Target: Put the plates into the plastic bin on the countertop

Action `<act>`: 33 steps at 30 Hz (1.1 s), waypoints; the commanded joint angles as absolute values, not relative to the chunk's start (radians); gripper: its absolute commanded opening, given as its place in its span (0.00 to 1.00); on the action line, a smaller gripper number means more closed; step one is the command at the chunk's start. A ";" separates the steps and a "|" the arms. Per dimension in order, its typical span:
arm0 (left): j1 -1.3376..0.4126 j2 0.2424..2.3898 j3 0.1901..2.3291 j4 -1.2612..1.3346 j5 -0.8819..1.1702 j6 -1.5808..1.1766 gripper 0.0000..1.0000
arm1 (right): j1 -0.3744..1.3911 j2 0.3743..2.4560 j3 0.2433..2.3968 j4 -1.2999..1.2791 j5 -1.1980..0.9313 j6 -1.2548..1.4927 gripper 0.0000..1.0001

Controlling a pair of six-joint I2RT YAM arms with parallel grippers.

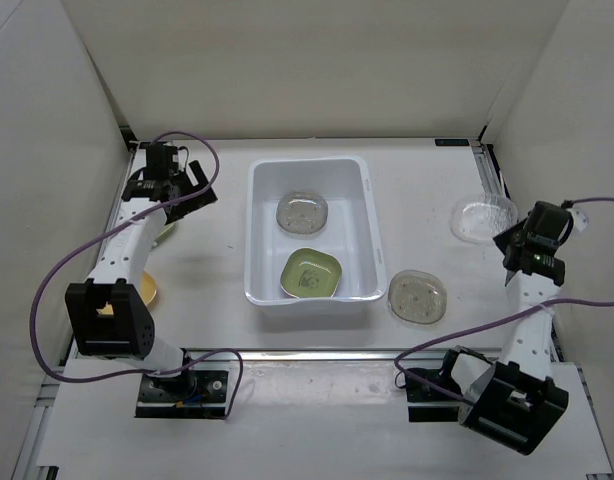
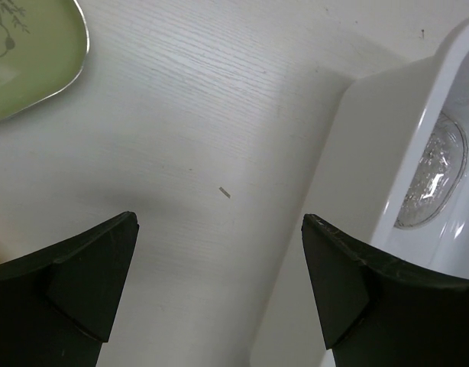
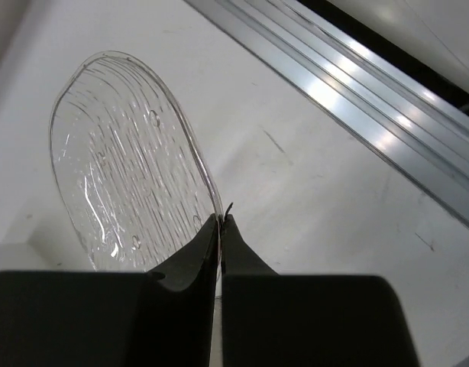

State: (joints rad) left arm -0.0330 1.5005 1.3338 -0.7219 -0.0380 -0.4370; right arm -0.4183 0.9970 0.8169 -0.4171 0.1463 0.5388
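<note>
A round clear ribbed plate (image 1: pixel 482 217) hangs over the far right of the white counter (image 1: pixel 417 180), its broad face turned up toward the overhead camera. Being round, it has no long axis. The right claw (image 3: pixel 221 222) is clenched on the plate's near-right rim, the two fingertips pinched tight with the thin edge between them. The plate is raised off the counter. A metal rail (image 3: pixel 372 99) runs along the counter edge just beyond it. To the left, near the bin's near-right corner, a round speckled plate (image 1: pixel 418 297) lies flat on the counter. The large white bin (image 1: pixel 307 162) stands mid-counter with its long axis running near to far. It holds a greyish speckled plate (image 1: pixel 302 211) at its far end and a light-green rounded-square plate (image 1: pixel 311 273) at its near end. Left of the bin, the left claw (image 2: pixel 219 229) hangs released, its fingers spread over bare counter. Another light-green plate (image 2: pixel 28 57) and a yellow-orange plate (image 1: pixel 147 290) lie partly hidden by the left arm.
</note>
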 commanded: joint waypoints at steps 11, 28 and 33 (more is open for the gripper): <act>0.123 1.353 1.203 -0.713 -0.046 -0.497 0.99 | 0.178 1.282 1.208 -0.289 -0.020 0.359 0.00; 0.307 1.325 1.077 -0.750 -0.092 -0.574 0.99 | 0.534 1.981 1.657 -0.313 0.245 0.448 0.00; 0.356 1.338 1.092 -0.724 -0.112 -0.577 0.99 | 0.540 2.043 1.690 -0.322 0.224 0.485 0.00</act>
State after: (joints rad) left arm 0.3294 1.3705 1.0813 -0.7517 -0.0799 -0.5632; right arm 0.5465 2.0315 1.6421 -0.3225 0.1844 0.4442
